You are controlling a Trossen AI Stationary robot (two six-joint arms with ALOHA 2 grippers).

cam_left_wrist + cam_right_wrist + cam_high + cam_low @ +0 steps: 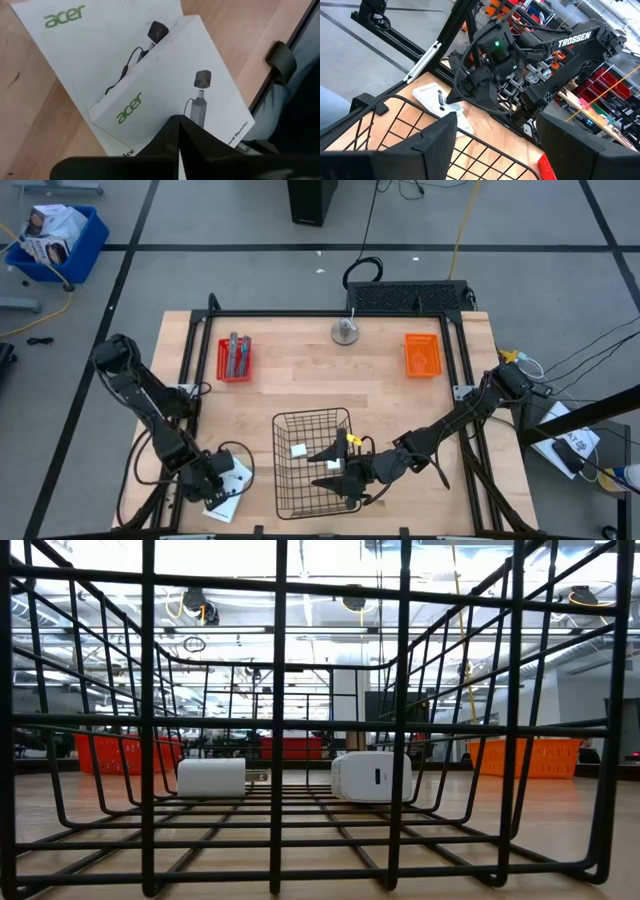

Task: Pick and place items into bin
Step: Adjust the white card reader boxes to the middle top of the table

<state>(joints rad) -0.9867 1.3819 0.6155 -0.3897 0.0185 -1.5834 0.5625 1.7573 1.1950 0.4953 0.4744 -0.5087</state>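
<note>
While flat, card packets [150,95] lie diagonal

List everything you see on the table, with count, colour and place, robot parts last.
Basket: one, black wire, front centre.
Blocks: two, white, inside the basket.
Packets: two, white with green and black print, front left, overlapping.
Red bin: one, back left, holding tools.
Orange bin: one, back right.
Metal object: one, silver, back centre.
Left claw: shut, on the packets.
Right claw: open, over the basket.
</note>
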